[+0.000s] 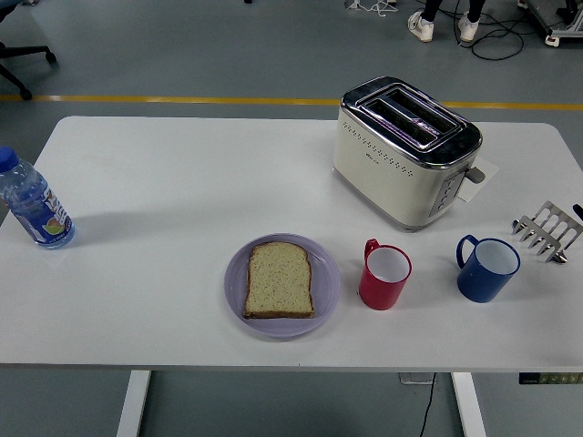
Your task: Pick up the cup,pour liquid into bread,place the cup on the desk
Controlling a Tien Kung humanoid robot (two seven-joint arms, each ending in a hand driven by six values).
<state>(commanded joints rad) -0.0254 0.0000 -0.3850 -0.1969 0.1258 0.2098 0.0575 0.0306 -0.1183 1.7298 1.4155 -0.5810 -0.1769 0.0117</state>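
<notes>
My table [164, 182] is smooth, matt white. The toaster [405, 150] has a glossy cream body and a mirror-bright metal top. The red cup [384, 276] and blue cup [487, 269] look like smooth, shiny plastic. The bread [279, 279] is rough and porous on a matt lilac plate [326, 284]. The bottle [33, 202] is clear plastic; the rack [547, 229] is bare metal.

We see a bright, evenly lit scene, light falling from above. The white table [182, 182] shows soft, short shadows (clearest beside the bottle [33, 202]). The toaster [405, 150] chrome top carries glare. Focus stays sharp throughout.
</notes>
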